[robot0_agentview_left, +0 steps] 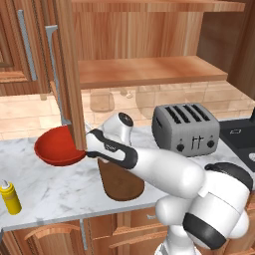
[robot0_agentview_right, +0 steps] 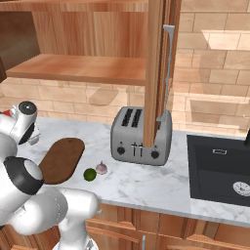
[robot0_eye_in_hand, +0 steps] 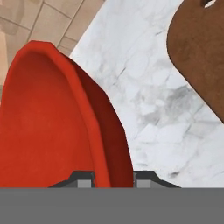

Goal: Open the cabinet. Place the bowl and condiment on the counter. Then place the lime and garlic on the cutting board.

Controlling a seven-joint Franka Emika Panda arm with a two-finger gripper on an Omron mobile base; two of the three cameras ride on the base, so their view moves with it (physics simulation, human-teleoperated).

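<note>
The white robot arm reaches out to the left across the white marble tabletop with grey veining (robot0_agentview_left: 60, 187), and the jaws (robot0_eye_in_hand: 113, 178) are nearly closed, clamped on the rim of the wide, shallow, glossy red bowl (robot0_agentview_left: 57, 147). In the hand view the bowl's edge runs right up between the two dark finger tips (robot0_eye_in_hand: 83, 180), with marble beyond it. From the left base view the bowl sits low over the tabletop, just left of the open door's edge; whether it touches the marble cannot be told.

The reddish-brown wooden wall cabinet (robot0_agentview_left: 149, 72) stands open, its two wooden shelves bare, and its door with the long grey bar handle (robot0_agentview_right: 167, 73) is swung out edge-on toward the cameras.

The small yellow squeeze bottle (robot0_agentview_left: 9, 196) stands upright on the tabletop near its front left edge, well apart from the bowl. The flat dark brown oval cutting board (robot0_agentview_right: 61, 158) lies on the marble beneath the arm. Just right of the board, on the marble and off the wood, rest the small round dark green lime (robot0_agentview_right: 90, 174) and the whitish-pink garlic bulb (robot0_agentview_right: 101, 168), side by side and almost touching. Behind them stands a grey four-slot toaster (robot0_agentview_right: 141, 136), and a dark sink (robot0_agentview_right: 219, 171) is set in the tabletop at the far right.
</note>
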